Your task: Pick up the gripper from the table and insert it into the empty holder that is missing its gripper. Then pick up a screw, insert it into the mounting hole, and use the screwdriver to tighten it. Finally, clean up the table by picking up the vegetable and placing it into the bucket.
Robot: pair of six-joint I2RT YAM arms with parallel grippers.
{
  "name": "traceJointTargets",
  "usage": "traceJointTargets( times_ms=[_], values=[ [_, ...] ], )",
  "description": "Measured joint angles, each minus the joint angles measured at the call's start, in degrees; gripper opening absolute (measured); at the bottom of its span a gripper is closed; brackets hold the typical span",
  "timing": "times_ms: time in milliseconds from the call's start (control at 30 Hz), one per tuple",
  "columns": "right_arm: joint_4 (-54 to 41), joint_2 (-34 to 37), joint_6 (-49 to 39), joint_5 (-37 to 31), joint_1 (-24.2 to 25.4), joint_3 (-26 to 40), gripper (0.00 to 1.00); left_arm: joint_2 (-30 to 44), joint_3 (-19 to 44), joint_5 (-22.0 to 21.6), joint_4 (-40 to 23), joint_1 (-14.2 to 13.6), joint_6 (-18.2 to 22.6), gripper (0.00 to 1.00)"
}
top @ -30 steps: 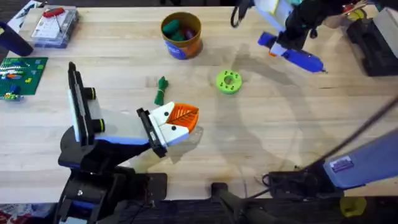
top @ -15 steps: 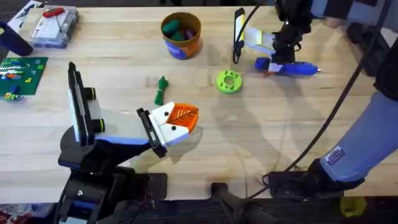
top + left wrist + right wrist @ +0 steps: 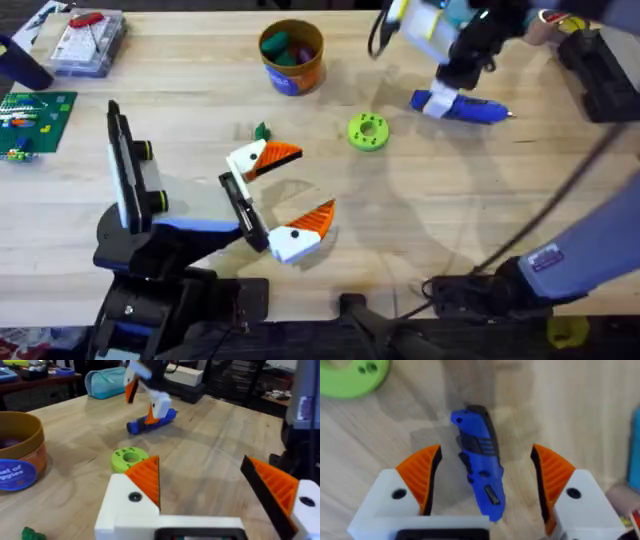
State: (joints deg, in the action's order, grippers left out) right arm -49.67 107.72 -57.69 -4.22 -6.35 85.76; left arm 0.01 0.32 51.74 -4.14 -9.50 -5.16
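At the overhead frame's upper right, the right gripper (image 3: 485, 485) hangs spread wide astride the thick bright-blue cylindrical screwdriver (image 3: 479, 460), apparently freeing it; the left gripper (image 3: 280, 195), centre-left, gapes empty.

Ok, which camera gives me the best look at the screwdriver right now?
The right wrist view: the screwdriver lies on the table between the open right claw, close and unobstructed. Overhead shows it small, partly under the right arm. Left wrist shows it far off behind the green disc.
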Motion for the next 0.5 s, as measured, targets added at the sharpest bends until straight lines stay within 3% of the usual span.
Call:
traceJointTargets(
  times_ms=[233, 367, 500],
  values=[
    [0.4, -15.1, 14.4, 2.2, -0.3, 0.2, 0.994, 0.0, 0.3, -8.5, 3.9, 0.0, -2.9, 0.986],
    [0.4, -23.3, 23.6, 2.6, -2.0, 0.8, 0.995, 1.6, 4.7, -16.5, -2.0, 0.0, -2.0, 0.986],
    [-0.1, -29.8, 30.7, 3.0, -4.4, 1.0, 0.995, 8.6, 16.0, -23.8, -12.3, 0.0, 1.0, 0.985]
  ],
)
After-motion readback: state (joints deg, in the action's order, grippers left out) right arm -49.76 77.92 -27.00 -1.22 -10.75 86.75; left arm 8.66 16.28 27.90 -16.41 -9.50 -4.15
